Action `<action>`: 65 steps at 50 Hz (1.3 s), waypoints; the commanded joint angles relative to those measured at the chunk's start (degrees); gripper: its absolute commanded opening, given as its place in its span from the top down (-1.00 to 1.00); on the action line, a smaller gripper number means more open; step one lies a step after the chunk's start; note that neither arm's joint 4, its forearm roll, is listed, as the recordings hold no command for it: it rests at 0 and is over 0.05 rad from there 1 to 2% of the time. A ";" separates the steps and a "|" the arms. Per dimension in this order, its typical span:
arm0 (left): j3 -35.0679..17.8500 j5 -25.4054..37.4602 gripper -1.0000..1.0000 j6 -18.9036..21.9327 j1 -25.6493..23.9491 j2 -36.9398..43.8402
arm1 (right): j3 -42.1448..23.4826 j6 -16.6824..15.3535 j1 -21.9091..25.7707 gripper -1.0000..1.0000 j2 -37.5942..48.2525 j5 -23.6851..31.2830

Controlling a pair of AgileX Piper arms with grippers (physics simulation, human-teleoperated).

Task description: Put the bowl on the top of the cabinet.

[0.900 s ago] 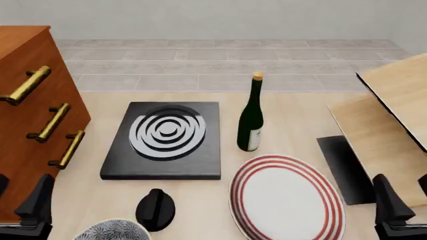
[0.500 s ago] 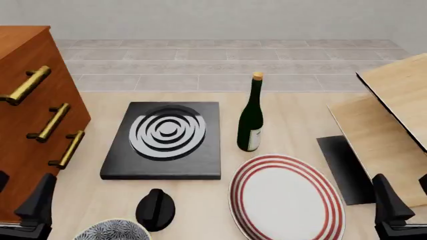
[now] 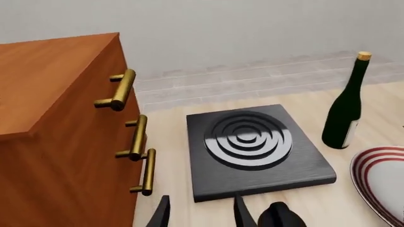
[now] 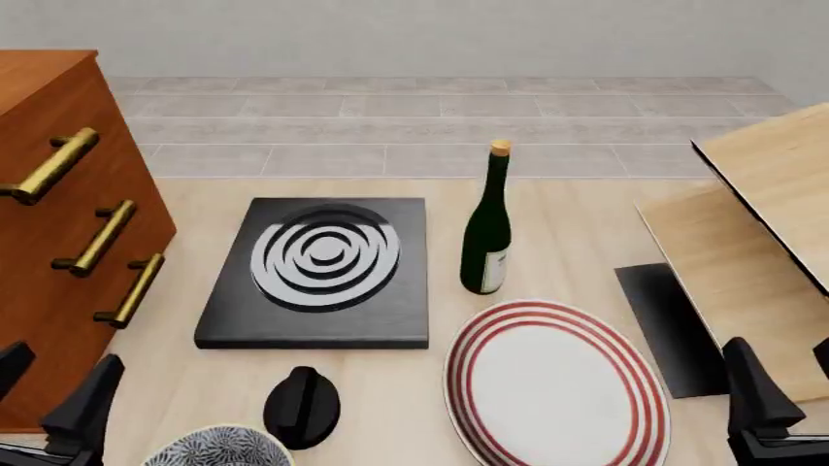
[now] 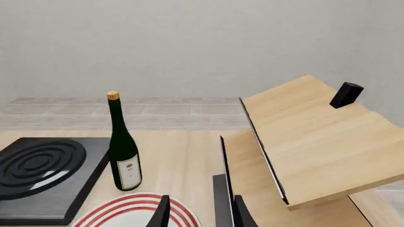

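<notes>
The navy-and-white patterned bowl (image 4: pixel 215 448) sits at the near edge of the table, partly cut off by the front view's bottom edge. It does not show in either wrist view. The reddish-brown cabinet (image 4: pixel 58 228) with brass handles stands at the left and also shows in the left wrist view (image 3: pixel 57 137). My left gripper (image 4: pixel 47 398) is open and empty, between the cabinet and the bowl; its fingers are apart in the left wrist view (image 3: pixel 200 215). My right gripper (image 4: pixel 787 393) is open and empty at the near right, and also shows in the right wrist view (image 5: pixel 202 215).
A black hob (image 4: pixel 321 267) lies mid-table, with a green wine bottle (image 4: pixel 488 228) to its right. A red-ringed white plate (image 4: pixel 557 383) lies near front. A black knob-like object (image 4: pixel 302 406) stands beside the bowl. Pale slanted boards (image 4: pixel 751 223) and a black mat (image 4: pixel 667 325) are at the right.
</notes>
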 commanded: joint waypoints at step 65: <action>-15.41 33.58 -1.00 11.80 -7.27 3.97 | 0.00 0.01 0.01 -1.00 0.02 0.00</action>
